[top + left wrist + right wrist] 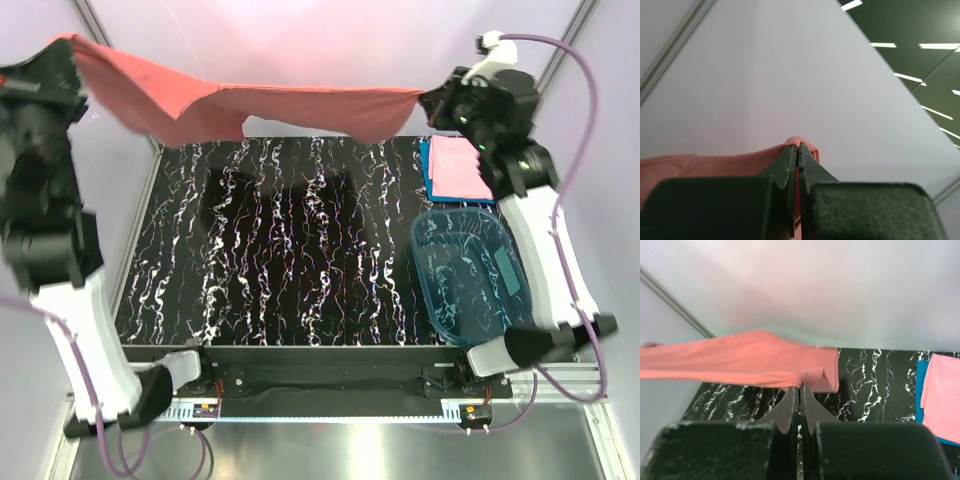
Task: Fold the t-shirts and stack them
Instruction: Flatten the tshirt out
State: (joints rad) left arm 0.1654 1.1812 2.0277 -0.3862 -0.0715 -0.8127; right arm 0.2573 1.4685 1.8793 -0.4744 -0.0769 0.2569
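Observation:
The salmon t-shirt (pixel 260 105) hangs stretched in the air above the far edge of the table, held at both ends. My left gripper (pixel 68 45) is shut on its left end, which also shows in the left wrist view (pixel 715 162). My right gripper (pixel 428 100) is shut on its right end, seen in the right wrist view (pixel 740 360). A folded pink t-shirt (pixel 462 165) lies on a folded blue t-shirt (pixel 428 172) at the far right of the table; both show in the right wrist view, pink (pixel 942 395) on blue (pixel 919 380).
A clear blue plastic tub (pixel 468 272) stands at the right, in front of the folded stack. The black marbled table (pixel 290 250) lies below the hanging shirt. White enclosure walls stand behind and at the sides.

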